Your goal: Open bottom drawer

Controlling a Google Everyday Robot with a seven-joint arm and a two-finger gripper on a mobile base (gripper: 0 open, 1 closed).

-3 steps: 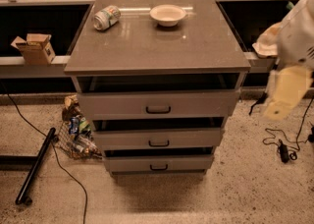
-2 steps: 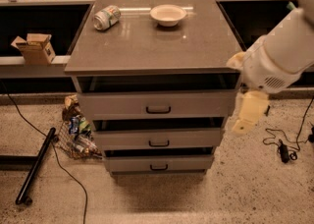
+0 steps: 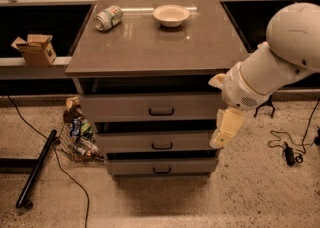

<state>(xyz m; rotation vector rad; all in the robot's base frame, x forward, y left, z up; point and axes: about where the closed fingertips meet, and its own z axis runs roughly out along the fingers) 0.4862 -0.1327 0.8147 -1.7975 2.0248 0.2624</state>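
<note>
Right of centre, just beside the cabinet [image 3: 145,47], your gripper [image 3: 226,131] has swung in from the frame's right edge, now level with the middle drawer [image 3: 125,142]; it's spread open. Lower centre, bottom drawer [image 3: 135,166] looks shut, handle [image 3: 161,170] untouched; approach barely begun

High front camera looks down on the cabinet [image 3: 150,47], hand [image 3: 222,134] at right.

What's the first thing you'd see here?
The big white robot arm on the right, its tool hanging beside the middle drawer's right end. Next, the grey cabinet, with a tipped-over can and a white bowl on top; its bottom drawer looks shut.
</note>
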